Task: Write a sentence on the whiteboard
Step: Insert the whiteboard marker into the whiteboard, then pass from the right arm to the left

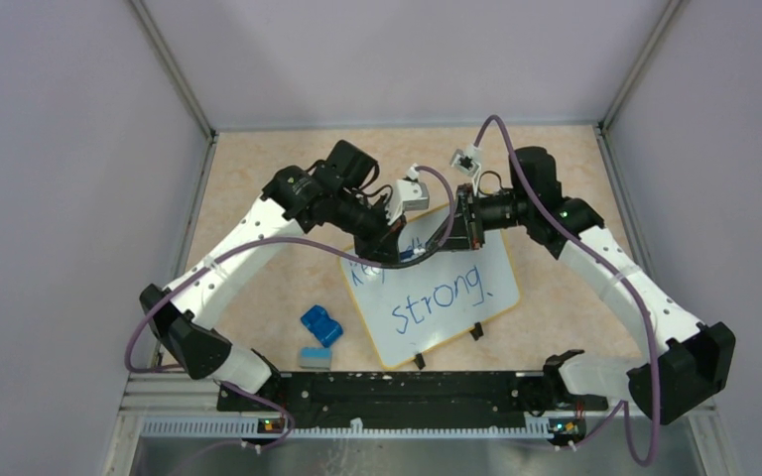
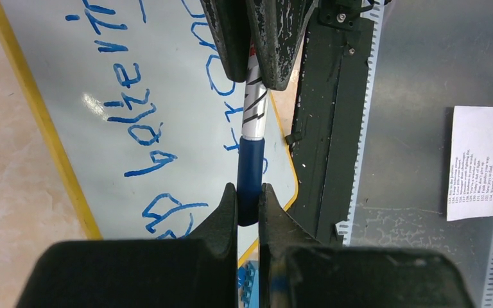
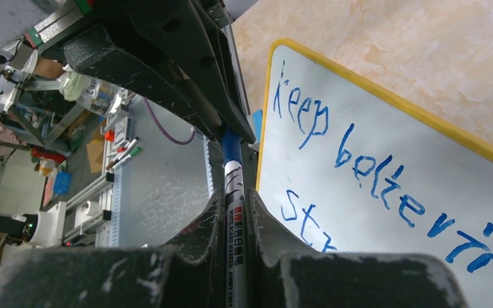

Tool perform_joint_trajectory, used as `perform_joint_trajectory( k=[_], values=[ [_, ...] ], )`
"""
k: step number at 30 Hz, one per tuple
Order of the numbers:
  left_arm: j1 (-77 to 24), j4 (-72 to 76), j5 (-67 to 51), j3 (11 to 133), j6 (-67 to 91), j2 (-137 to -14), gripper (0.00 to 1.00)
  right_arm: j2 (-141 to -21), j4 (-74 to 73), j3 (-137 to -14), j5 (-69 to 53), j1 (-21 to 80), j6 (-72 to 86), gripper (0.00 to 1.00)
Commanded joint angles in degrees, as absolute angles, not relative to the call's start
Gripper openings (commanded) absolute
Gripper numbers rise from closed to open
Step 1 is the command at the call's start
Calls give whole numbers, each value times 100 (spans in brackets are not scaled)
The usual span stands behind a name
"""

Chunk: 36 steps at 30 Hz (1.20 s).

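The whiteboard (image 1: pixel 412 342) lies tilted on the tan table, yellow rim around it. The sentence (image 1: pixel 442 296) is in blue marker; the right wrist view shows "keep" (image 3: pixel 303 112) and a longer word above "str". Both grippers meet over the board's far edge, holding one marker between them. My left gripper (image 2: pixel 249 192) is shut on the marker's blue cap (image 2: pixel 251 173). My right gripper (image 3: pixel 233 196) is shut on the white printed barrel (image 3: pixel 234 224). In the top view the left gripper (image 1: pixel 397 243) and right gripper (image 1: pixel 453 223) face each other, and the marker is mostly hidden.
A blue block (image 1: pixel 320 325) and a smaller grey-blue block (image 1: pixel 314 357) lie left of the board. Two black clips (image 1: pixel 476 332) sit on the board's near edge. A black rail (image 1: pixel 397 389) runs along the front. Purple walls enclose three sides.
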<state>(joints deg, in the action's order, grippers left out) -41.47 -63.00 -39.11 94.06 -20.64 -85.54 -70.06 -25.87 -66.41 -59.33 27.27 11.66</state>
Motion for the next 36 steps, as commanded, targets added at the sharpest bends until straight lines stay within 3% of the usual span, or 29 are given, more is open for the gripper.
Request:
perform_joint_trajectory(
  k=[1, 14, 22, 25, 27, 32, 36],
  values=[
    [-4520, -3965, -4857, 10077, -1742, -8705, 0, -7208, -2335, -6788, -5902, 3249, 1106, 0],
    [-4551, -4035, -4552, 9830, -1897, -8642, 0, -7201, -2681, -7070, -5747, 3273, 805, 0],
    [-4107, -4522, -3644, 9370, -2356, -8058, 0, -7094, -2885, -7838, -5857, 2327, 756, 1],
    [-3970, -4633, -3569, 9205, -2399, -7930, 0, -7100, -2935, -8089, -5846, 2167, 766, 10],
    [-3881, -4673, -3516, 9112, -2404, -7882, 0, -7115, -2868, -8227, -5835, 2103, 843, 29],
    [-3425, -4773, -3566, 8965, -2218, -7898, 0, -7176, -2698, -8587, -5863, 1867, 1086, 62],
    [-2832, -4710, -3901, 8835, -2001, -7867, 0, -7240, -2652, -8871, -5894, 1612, 1165, 69]
  ],
)
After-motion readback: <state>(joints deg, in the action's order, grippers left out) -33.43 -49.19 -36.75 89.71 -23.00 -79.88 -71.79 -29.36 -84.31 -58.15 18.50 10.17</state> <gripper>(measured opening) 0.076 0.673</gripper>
